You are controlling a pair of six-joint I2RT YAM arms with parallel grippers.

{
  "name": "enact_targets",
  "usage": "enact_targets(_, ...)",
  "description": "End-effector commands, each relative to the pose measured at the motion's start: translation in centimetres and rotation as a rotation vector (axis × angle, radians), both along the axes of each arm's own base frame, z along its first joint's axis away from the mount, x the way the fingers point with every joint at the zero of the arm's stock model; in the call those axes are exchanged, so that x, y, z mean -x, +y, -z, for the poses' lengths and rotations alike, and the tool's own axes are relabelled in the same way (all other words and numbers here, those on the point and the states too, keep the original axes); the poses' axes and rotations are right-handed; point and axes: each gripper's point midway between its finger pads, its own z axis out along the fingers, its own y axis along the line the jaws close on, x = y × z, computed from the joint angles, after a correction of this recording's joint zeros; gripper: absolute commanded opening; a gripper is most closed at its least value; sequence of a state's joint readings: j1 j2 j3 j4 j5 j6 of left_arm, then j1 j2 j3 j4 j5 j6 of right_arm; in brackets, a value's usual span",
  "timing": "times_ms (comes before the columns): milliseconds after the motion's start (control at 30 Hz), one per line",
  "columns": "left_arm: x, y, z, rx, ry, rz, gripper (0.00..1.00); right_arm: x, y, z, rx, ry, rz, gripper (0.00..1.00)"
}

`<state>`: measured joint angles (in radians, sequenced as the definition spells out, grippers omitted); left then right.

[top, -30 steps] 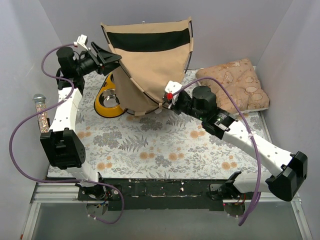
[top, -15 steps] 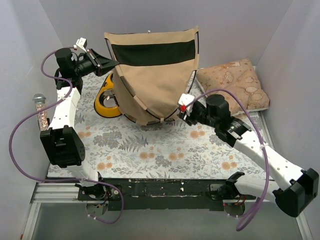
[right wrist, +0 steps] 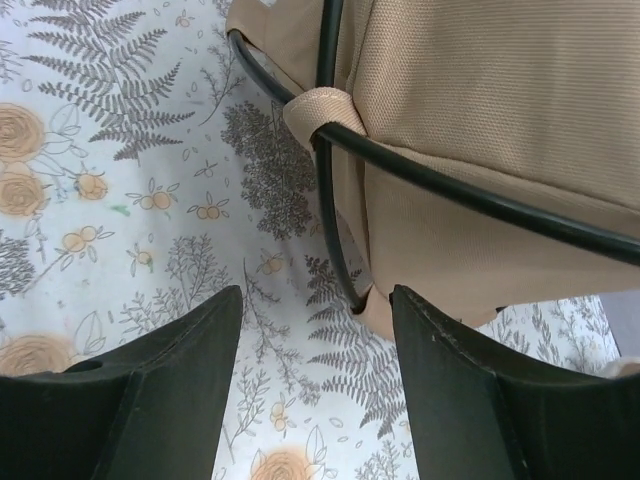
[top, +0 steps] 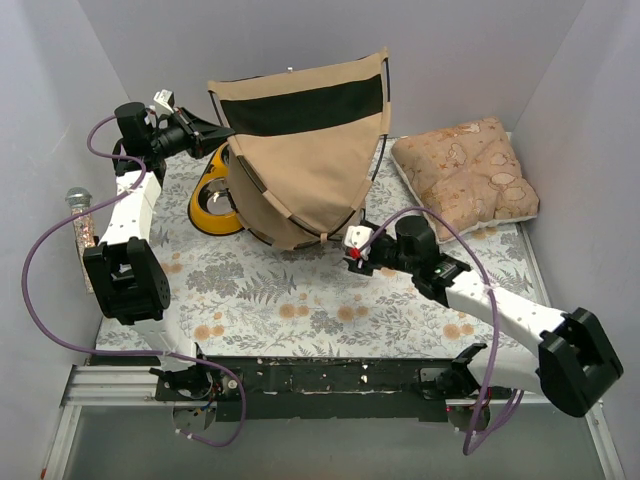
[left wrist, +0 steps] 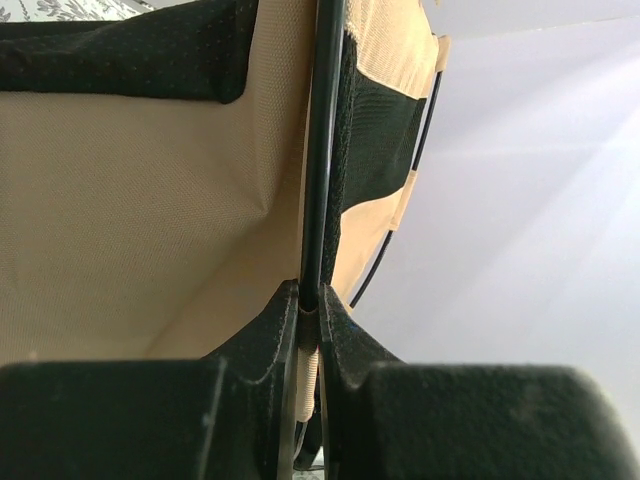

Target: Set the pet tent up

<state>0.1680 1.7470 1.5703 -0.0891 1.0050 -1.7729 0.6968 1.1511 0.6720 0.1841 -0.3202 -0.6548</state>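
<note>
Floral mat (top: 300, 290) lies between grey walls (top: 480, 60). Left gripper (left wrist: 310, 302) clamps a pole (left wrist: 322, 150) of the pet tent (top: 300, 150). Right gripper (right wrist: 315, 300), fingers apart, has apparently lowered, with the tent corner just ahead.

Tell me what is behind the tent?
A yellow bowl stand with one shiny bowl peeks out left of the pet tent. The tent covers its other part, so the rest cannot be seen.

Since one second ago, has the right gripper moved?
Yes. The right gripper moved toward the near edge of the table, farther from the cushion.
</note>
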Motion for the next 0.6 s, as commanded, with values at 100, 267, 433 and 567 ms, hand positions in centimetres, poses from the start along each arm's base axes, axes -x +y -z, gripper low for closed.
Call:
enact_targets(100,-0.2,0.5,-0.5,-0.006,-0.001,-0.025,0.0,-3.3,3.5,-3.7,-0.118,-0.211,-0.021,0.63)
enact_targets(267,-0.1,0.5,-0.3,-0.001,-0.001,-0.024,0.0,-4.6,4.6,-2.9,-0.094,-0.205,-0.012,0.23)
enact_targets(433,-0.2,0.6,-0.8,-0.03,-0.046,-0.018,0.09,-4.5,4.7,-5.9,-0.105,-0.105,0.029,0.01)
enact_targets(567,-0.5,0.7,-0.9,-0.059,-0.085,-0.004,0.42,-3.0,3.9,-11.4,-0.211,-0.088,0.044,0.01)
